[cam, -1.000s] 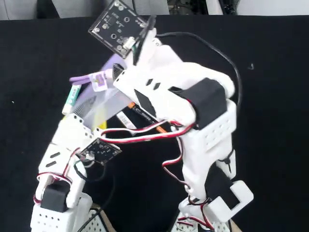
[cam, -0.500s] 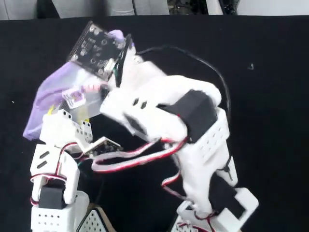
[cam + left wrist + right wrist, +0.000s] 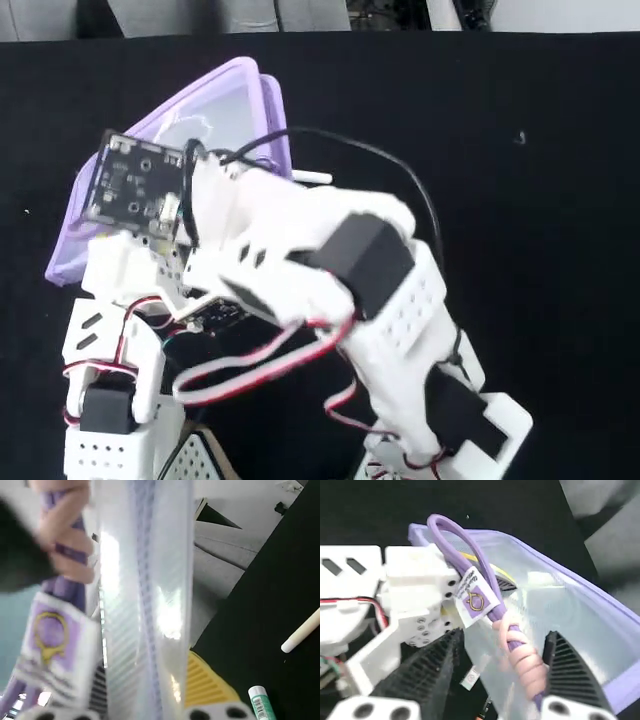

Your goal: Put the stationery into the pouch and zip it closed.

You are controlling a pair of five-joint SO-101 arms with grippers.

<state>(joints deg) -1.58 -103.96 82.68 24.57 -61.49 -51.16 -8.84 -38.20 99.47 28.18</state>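
Left tool [image 3: 135, 702] clamped on pouch [image 3: 215, 110] edge; right tool [image 3: 504, 635] apart, straddling purple strap [image 3: 455, 550].

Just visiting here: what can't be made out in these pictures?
- High view: the arms cover the lower half of the pouch, so its zip is hidden.
- Left wrist view: the pouch lies so close to the camera that its contents cannot be told.
- Left wrist view: the glue stick and the white stick are each cut off by an edge.
- Right wrist view: the pouch's far end runs past the edge.
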